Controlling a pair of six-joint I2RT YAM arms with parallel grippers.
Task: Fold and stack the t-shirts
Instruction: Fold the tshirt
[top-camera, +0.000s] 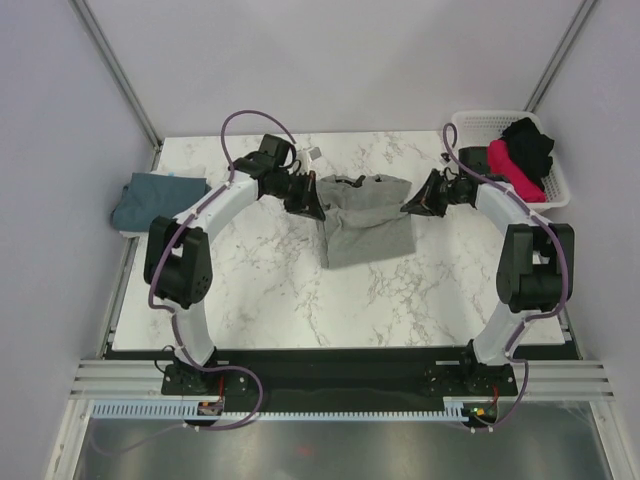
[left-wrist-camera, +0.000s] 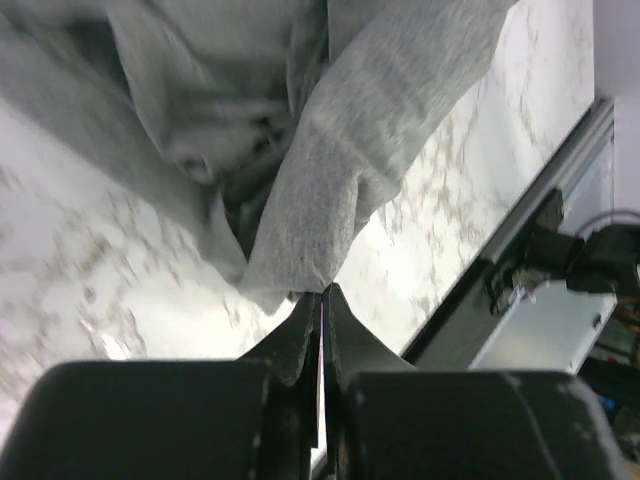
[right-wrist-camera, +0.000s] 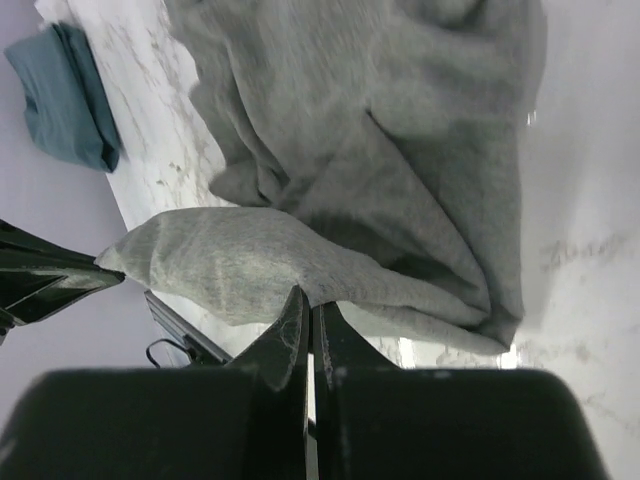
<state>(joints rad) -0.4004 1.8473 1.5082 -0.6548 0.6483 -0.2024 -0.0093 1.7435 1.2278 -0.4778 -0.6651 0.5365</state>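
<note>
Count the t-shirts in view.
4: grey t-shirt mid-table; teal t-shirt at the left edge; pink t-shirt and black t-shirt in the basket; more may be hidden there.

White marble table (top-camera: 270, 290), white slatted basket (top-camera: 478, 117) at its far right corner, grey walls (top-camera: 330, 60)

Left arm (top-camera: 205, 212) and right arm (top-camera: 503, 210): white tube links, chunky black joint housings, black base plates (top-camera: 192, 378). Thin purple cables (top-camera: 247, 113) loop along each arm down to the bases. Left gripper (left-wrist-camera: 320, 292) and right gripper (right-wrist-camera: 308, 300) are matte black, with fingers tapering to thin wedge tips.
</note>
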